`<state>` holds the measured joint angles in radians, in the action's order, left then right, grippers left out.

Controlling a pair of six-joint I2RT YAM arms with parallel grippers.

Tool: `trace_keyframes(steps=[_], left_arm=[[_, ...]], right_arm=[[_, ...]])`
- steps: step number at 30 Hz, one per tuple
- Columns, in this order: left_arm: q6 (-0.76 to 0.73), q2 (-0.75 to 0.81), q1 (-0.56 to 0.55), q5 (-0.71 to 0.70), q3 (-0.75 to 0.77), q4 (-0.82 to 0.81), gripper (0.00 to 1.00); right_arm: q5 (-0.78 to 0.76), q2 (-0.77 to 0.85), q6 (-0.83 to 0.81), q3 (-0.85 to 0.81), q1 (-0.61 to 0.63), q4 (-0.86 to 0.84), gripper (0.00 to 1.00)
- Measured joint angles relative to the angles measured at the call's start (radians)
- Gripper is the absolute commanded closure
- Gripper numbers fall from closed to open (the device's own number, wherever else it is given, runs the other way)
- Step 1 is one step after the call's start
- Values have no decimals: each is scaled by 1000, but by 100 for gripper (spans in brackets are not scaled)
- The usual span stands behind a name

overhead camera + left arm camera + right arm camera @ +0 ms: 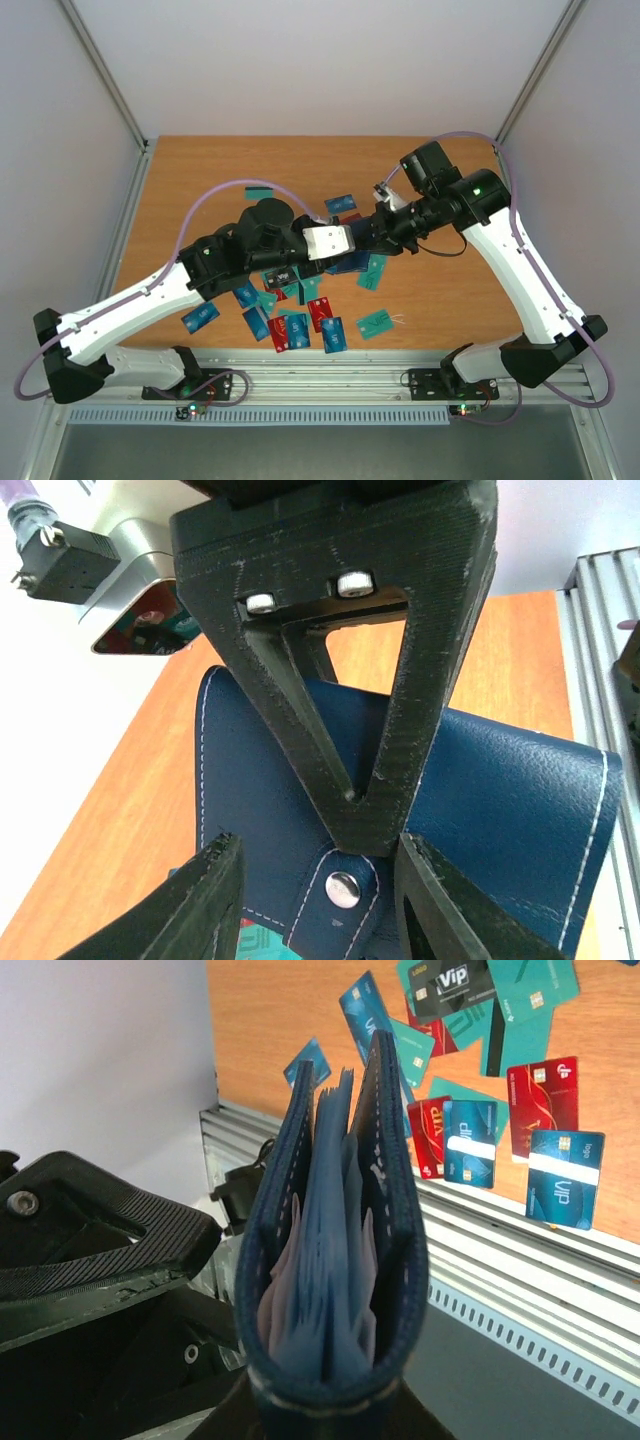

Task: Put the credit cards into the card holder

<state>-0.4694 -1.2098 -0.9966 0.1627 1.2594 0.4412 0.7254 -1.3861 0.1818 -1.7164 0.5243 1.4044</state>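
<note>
The navy card holder (500, 800) hangs above the table, and my right gripper (325, 1418) is shut on its lower edge. Seen edge-on in the right wrist view, the card holder (395, 1220) gapes slightly, with light blue pockets inside. One right finger (400, 680) crosses in front of it. My left gripper (320, 848) is open, its jaws astride the snap tab (343, 888) without touching it. Both grippers meet at the card holder (350, 265) mid-table. Several credit cards (300, 322) in blue, teal and red lie scattered on the wood, and the same cards (545, 1110) show beyond the holder.
A metal rail (330, 385) runs along the table's near edge below the cards. A teal card (376, 323) lies apart at the right of the pile, another (341, 205) behind the grippers. White walls enclose the table on three sides.
</note>
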Motion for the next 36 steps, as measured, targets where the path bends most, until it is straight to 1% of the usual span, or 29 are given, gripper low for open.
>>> trace_keyframes(steps=[8, 11, 14, 18, 21, 23, 24, 28, 31, 32, 33, 36], left_arm=[[-34, -22, -45, -171, 0, -21, 56], [-61, -21, -48, -206, -11, -41, 53], [-86, -24, -48, -240, -28, -61, 53], [-104, -68, -51, -314, -23, -72, 53], [-120, -115, -53, -382, 1, -72, 50], [-133, -148, -52, -430, 23, -71, 50], [-138, -166, -47, -449, 41, -68, 50], [-162, -214, -18, -461, 101, -74, 49], [-165, -222, 11, -452, 120, -67, 44], [-149, -218, 32, -476, 125, -74, 40], [-128, -225, 67, -487, 120, -80, 39], [-45, -211, 169, -462, 65, -62, 31]], right_arm=[[-60, 1, 27, 1, 1, -11, 99], [-71, 0, 43, 1, 1, -25, 99], [-84, -6, 60, 1, 0, -30, 99], [-117, -21, 83, 1, -6, -44, 99], [-153, -33, 92, 0, -14, -52, 99], [-172, -40, 98, 1, -18, -52, 99], [-192, -42, 103, 0, -19, -55, 99], [-173, -43, 132, 1, -44, -64, 99], [-178, -43, 147, 1, -46, -80, 99], [-159, -44, 145, 1, -41, -70, 99], [-142, -40, 140, 1, -23, -53, 99], [-104, -23, 123, 1, 29, -14, 99]])
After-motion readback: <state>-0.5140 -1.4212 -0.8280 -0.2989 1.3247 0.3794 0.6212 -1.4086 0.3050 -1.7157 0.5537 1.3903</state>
